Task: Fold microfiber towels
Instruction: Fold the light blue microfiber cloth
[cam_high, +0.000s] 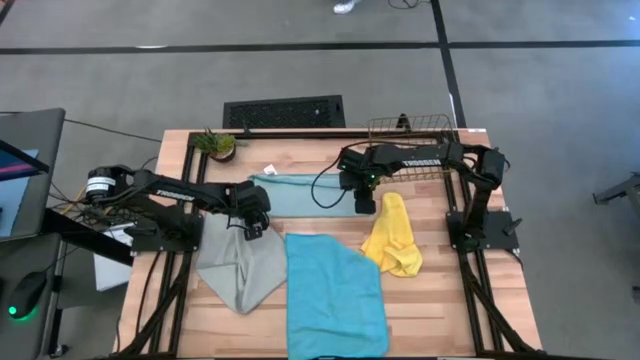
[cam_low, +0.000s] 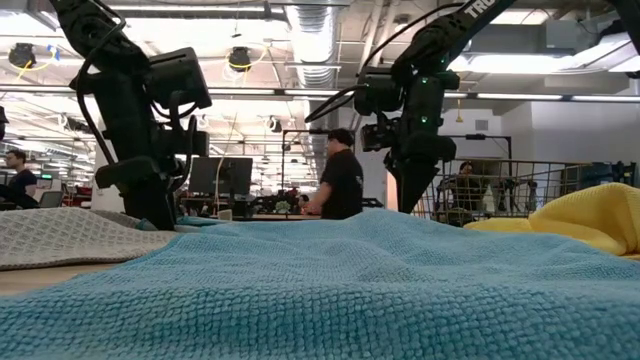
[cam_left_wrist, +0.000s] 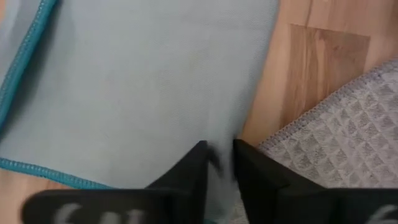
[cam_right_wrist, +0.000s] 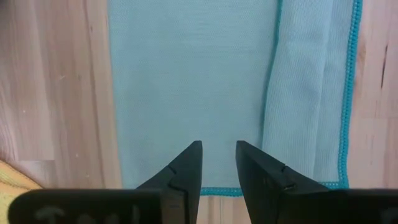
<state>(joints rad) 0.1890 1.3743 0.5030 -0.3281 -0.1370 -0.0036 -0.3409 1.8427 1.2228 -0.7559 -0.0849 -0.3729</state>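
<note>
From above I see the wire basket (cam_high: 412, 128) at the worktop's (cam_high: 440, 300) far edge, contents unclear, and the pale blue towel (cam_high: 300, 195) far-centre between both hands. My left hand (cam_left_wrist: 217, 163) pinches that towel's corner beside the grey-green towel (cam_left_wrist: 339, 143). My right hand (cam_right_wrist: 217, 158) holds its fingers slightly parted over the towel's edge; I cannot tell whether it grips.

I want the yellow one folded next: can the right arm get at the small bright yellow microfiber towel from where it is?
Probably yes. The small bright yellow microfiber towel lies uncovered just beside the right gripper, which hovers over the pale blue towel. Nothing lies on it.
</note>
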